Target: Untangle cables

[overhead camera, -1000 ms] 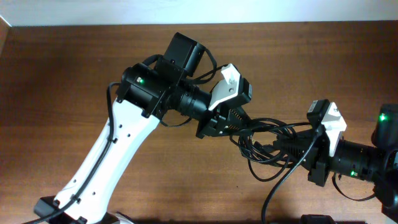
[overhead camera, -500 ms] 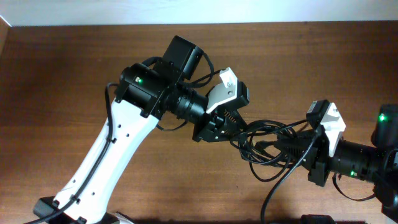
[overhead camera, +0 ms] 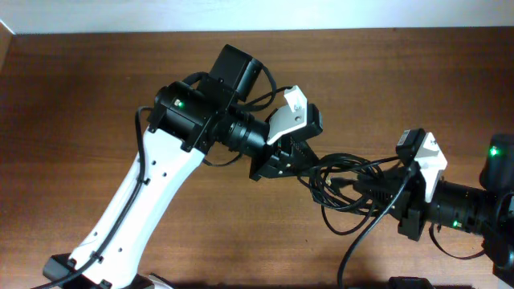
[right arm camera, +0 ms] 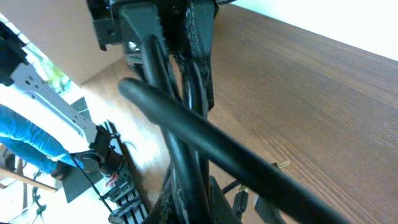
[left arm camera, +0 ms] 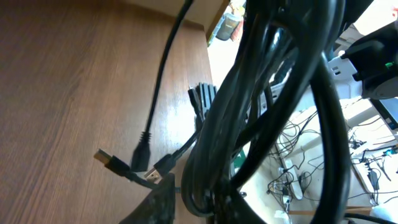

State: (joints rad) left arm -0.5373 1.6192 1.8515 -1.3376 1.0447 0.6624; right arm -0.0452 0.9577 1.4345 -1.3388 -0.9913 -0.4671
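Right fingers (overhead camera: pixel 384 191) are clenched on the cables (overhead camera: pixel 344 183), seemingly anchoring the tangle in mid-air (overhead camera: pixel 88 96) between the arms so the left fingers (overhead camera: pixel 289 163), buried in loops, can tease strands free, though I can't tell if they're gripping.

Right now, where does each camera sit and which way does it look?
Overhead: fixed above the table, looking down; both arms, left claw, right claw, cables strung between.
Left wrist: on the left arm, facing the bundle close up; little of its claw shows.
Right wrist: on the right arm, facing the same bundle, its claw shut on it.
All three share cables and table.
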